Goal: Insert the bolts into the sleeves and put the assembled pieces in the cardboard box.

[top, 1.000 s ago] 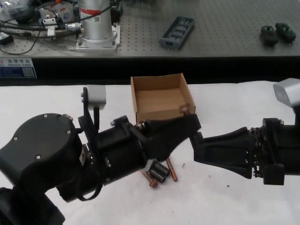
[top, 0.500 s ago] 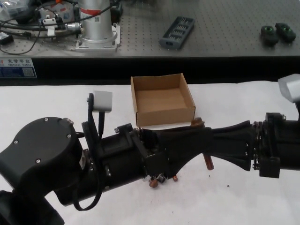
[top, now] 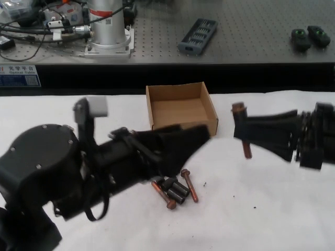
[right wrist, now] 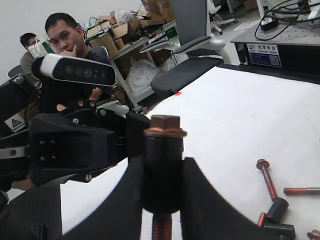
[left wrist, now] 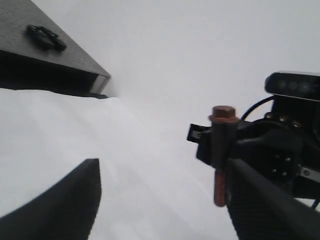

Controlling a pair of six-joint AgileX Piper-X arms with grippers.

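Observation:
My right gripper (top: 242, 130) is at the right, level with the cardboard box (top: 180, 111) and to its right, shut on a copper bolt (top: 239, 108) that stands upright. In the right wrist view a dark sleeve (right wrist: 162, 172) wraps the bolt (right wrist: 165, 126) between the fingers (right wrist: 202, 200), with thread showing below. My left gripper (top: 192, 137) is raised in front of the box, and its fingers (left wrist: 75, 200) stand wide apart with nothing between them. The held bolt (left wrist: 222, 114) also appears in the left wrist view, well beyond them.
Loose copper bolts (top: 189, 184) and black sleeves (top: 175, 190) lie in a heap on the white cloth in front of the box, also seen as bolts (right wrist: 266, 177) in the right wrist view. A raised optical bench with a black tray (top: 198, 35) runs along the back.
The two grippers were joined in front of the box. My right gripper has pulled away right and up with the bolt, and my left gripper has drawn back to the left, open.

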